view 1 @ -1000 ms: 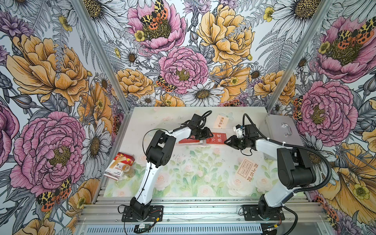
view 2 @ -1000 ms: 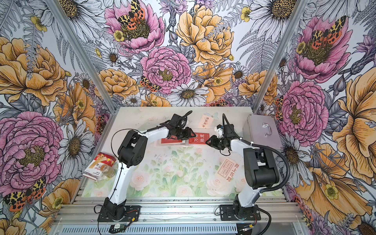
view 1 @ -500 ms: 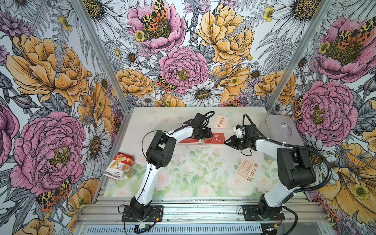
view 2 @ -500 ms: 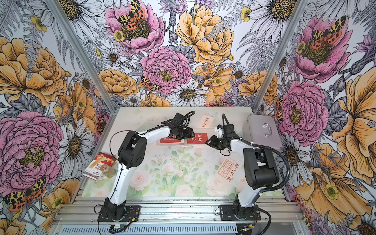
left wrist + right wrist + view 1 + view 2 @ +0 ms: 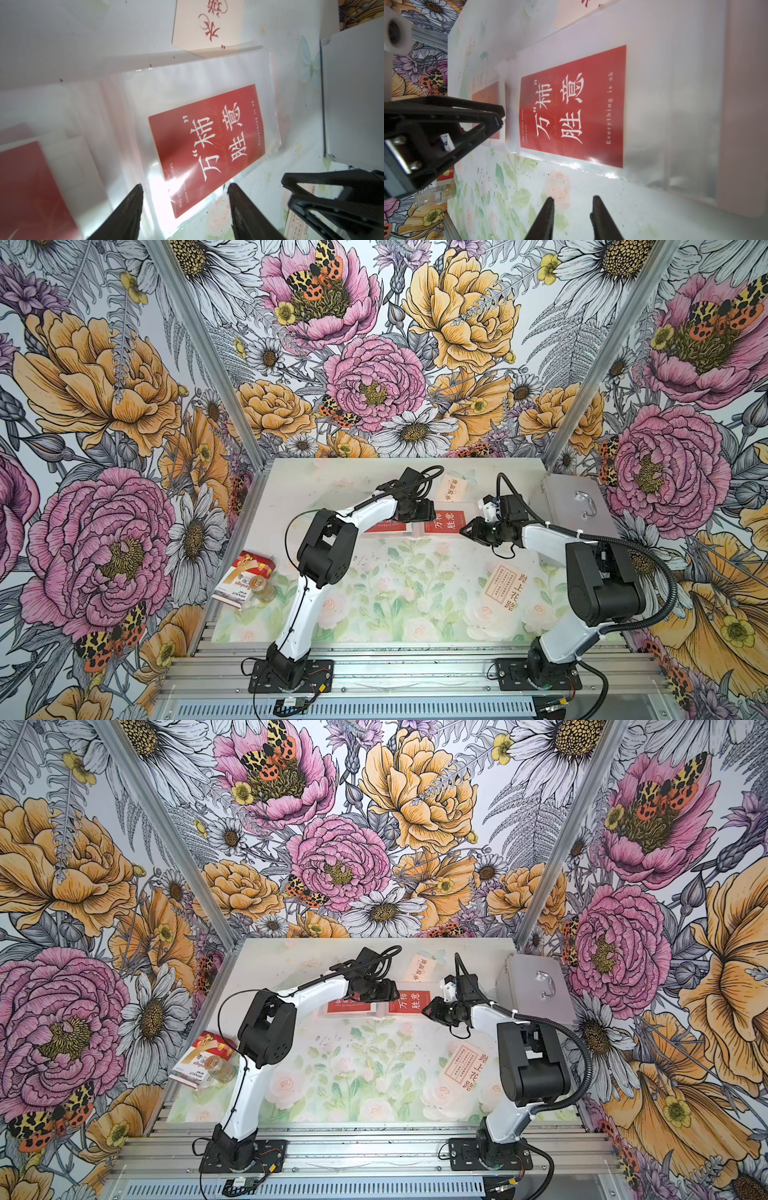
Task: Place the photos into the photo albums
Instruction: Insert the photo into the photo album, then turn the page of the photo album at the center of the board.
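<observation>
Photo album (image 5: 197, 79) edge just beside narrow empty right hand (image 5: 572, 204); left hand (image 5: 185, 187) wide, empty.

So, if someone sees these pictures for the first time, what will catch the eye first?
First the loud floral walls of big pink and orange flowers around the table. Then the red card with white Chinese characters, lying in a clear sleeve of the open photo album at the far middle of the table. The left pincer and the right pincer hover by it, both open and empty.
</observation>
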Robot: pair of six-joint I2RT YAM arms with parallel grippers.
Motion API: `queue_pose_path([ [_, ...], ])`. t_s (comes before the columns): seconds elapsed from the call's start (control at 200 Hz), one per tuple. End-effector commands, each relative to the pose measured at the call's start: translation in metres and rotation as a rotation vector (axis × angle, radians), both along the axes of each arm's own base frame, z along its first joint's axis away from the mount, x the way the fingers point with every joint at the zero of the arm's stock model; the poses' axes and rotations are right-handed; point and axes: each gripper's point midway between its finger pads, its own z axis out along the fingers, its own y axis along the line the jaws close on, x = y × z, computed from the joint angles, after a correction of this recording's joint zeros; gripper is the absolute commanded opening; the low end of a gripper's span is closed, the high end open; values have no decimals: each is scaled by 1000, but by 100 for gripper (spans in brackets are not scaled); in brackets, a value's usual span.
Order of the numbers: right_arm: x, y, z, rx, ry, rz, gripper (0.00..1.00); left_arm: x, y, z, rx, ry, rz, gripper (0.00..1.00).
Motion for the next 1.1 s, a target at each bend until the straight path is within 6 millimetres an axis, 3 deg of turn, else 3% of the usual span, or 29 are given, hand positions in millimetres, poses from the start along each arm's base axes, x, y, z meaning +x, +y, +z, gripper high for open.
queue_pose_path([
  [0.0,6,-11,8,-56,-60,-27,33,1,8,37,1,-89,-1,66],
  [0.21,10,-20,10,-96,-77,-64,33,-5,7,28,-33,-50,-27,64],
  [0.46,19,-24,8,-94,-57,-111,34,4,12,26,-154,-12,9,57],
  [0.61,33,-29,7,-121,-61,-143,34,1,4,22,-187,5,-13,40],
  [1.091,71,-38,-7,-177,-26,-169,34,-3,3,-15,-170,83,-18,38],
])
